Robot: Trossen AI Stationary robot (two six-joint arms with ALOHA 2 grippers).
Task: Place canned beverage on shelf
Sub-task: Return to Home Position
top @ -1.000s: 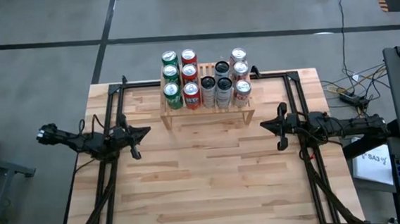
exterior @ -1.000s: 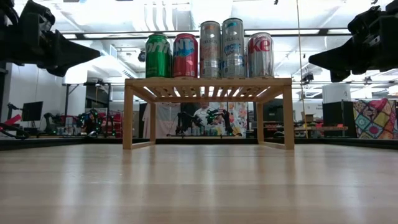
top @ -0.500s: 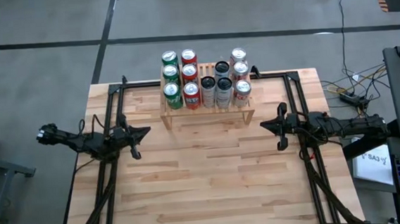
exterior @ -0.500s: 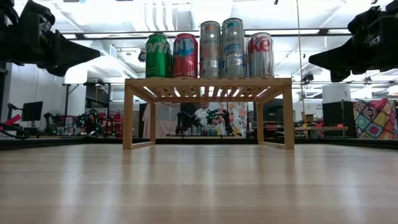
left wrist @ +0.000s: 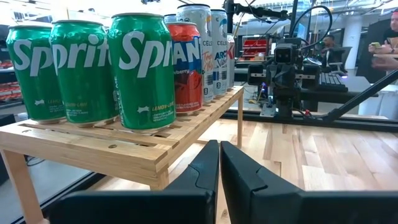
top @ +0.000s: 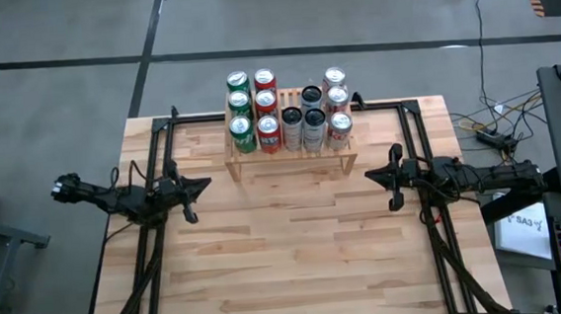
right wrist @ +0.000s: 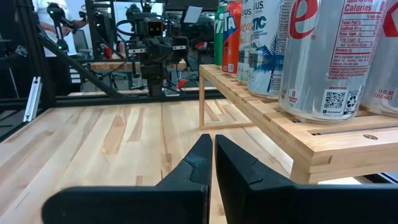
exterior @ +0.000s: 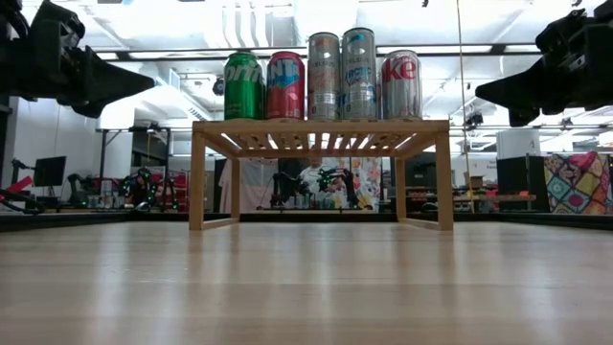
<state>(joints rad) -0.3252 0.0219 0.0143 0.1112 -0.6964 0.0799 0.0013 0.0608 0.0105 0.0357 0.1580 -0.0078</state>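
Between left pincer point(top: 203, 185) and right pincer point(top: 371, 176) — open table point(top: 287, 251), shelf point(top: 291, 160) at far edge

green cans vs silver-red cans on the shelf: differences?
Colour: the green cans are green; the silver-red cans are silver with red lettering. Place: the green cans stand at the end of the shelf nearer the left arm, the silver-red cans at the end nearer the right arm. Shared: each is a file of three upright cans on the slats.
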